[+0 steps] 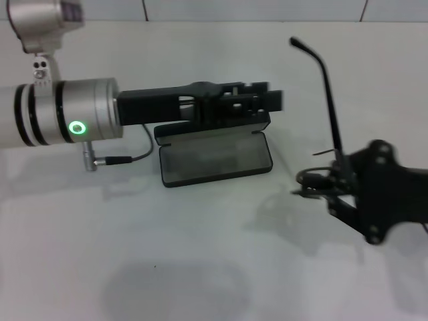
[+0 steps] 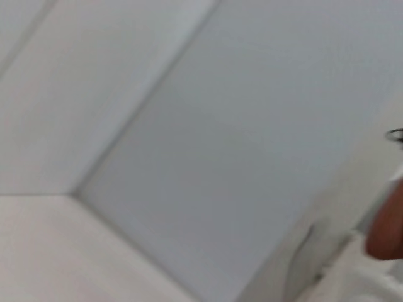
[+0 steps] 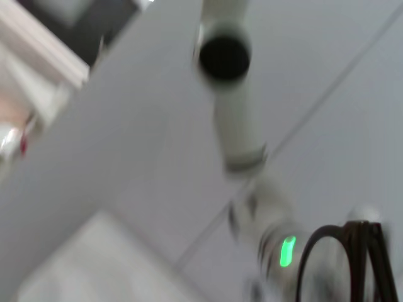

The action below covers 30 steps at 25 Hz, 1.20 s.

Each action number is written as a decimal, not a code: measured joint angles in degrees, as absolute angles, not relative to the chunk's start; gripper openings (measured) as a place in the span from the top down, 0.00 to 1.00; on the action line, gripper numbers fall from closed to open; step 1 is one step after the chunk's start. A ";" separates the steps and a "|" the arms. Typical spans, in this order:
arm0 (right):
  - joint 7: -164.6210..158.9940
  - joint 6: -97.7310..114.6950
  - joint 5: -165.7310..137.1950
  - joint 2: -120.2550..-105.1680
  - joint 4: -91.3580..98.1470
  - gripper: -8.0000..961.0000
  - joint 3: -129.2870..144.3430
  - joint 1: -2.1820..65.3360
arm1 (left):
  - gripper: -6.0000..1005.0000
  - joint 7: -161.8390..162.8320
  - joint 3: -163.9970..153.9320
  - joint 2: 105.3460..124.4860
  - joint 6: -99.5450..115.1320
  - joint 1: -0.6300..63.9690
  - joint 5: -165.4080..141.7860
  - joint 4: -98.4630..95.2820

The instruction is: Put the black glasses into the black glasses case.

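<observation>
My right gripper (image 1: 314, 184) sits over the right side of the white table (image 1: 200, 267), short of its far edge. It is pinched on the black glasses (image 1: 319, 179), holding them by the frame. One slim temple arm sticks up and away from the grip toward the far edge, ending in a small curved tip. In the right wrist view I see a rounded dark lens rim (image 3: 334, 264) close to the camera, with the other arm's silver links and green light behind it.

My left gripper (image 1: 257, 100) reaches in from the left edge, stretched out level above the far rim of the black glasses case (image 1: 214, 160). I cannot tell whether its fingers are spread or pressed together. A green ring glows on that arm's silver wrist (image 1: 79, 127), and a thin cable (image 1: 127, 158) loops from it just beside the case.

The case lies open near the middle of the table, grey lining facing up. It is well apart from the glasses, which hang off to its right. The left wrist view shows mostly pale panels.
</observation>
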<state>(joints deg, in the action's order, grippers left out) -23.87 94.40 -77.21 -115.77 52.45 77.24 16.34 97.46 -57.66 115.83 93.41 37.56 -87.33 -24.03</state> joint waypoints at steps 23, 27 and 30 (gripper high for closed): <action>-41.26 91.17 -70.34 -116.22 30.27 0.94 84.68 31.13 | 0.31 76.13 -60.99 119.69 91.51 37.67 -83.25 -23.80; -41.27 88.39 -70.34 -116.21 30.33 0.94 84.80 31.11 | 0.31 76.68 -62.82 119.71 91.69 38.21 -82.97 -24.04; -41.09 87.67 -70.56 -116.19 30.33 0.94 84.83 31.09 | 0.31 76.53 -62.32 119.72 91.54 38.14 -82.85 -24.02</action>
<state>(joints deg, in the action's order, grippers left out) -41.09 87.67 -70.56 -116.19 30.33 84.83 31.09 76.53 -62.32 119.72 91.54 38.14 -82.85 -24.02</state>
